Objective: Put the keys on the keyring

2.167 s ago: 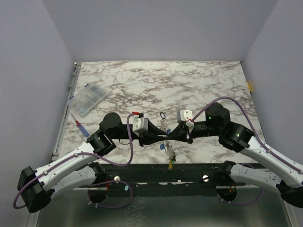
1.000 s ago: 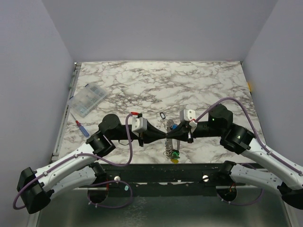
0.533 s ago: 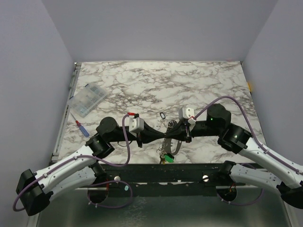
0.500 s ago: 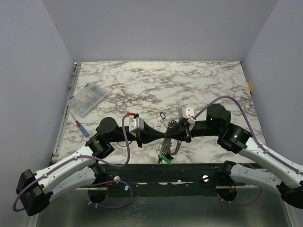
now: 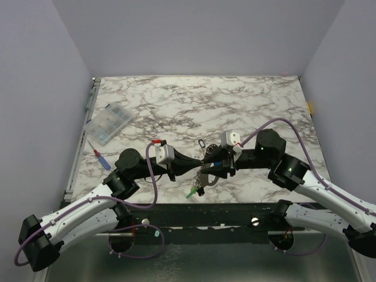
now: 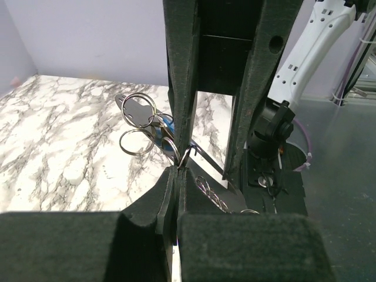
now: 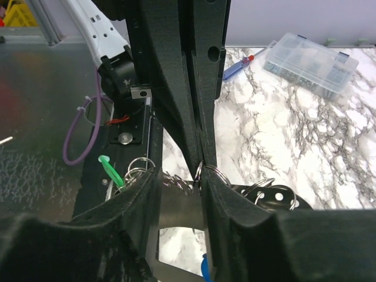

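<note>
My left gripper (image 6: 176, 171) has its fingers pressed hard together on a thin wire ring at the top of the keys (image 5: 200, 178). That single pinch carries the whole bunch. It hangs below my fingertips near the front edge of the table (image 5: 264, 100), free to swing, instead of lying flat on the marble where no ring could be got at. A green-headed key (image 7: 111, 167) dangles lowest, and a blue head (image 6: 167, 132) and a couple of split rings (image 6: 140, 109) sit just behind my pinch. My right gripper (image 7: 176, 179) stands nose to nose with the left, its fingers spread to either side of the left tips and holding nothing. I judge it is placed so to take a second hold right beside the first, since one ring must be steadied while another is worked. A small tag lies on the table just beyond both grippers, apart from the bunch and touched by neither. From above it is so small that I cannot make out its details. With only a wire's width in my grip, a slip would drop everything.
</note>
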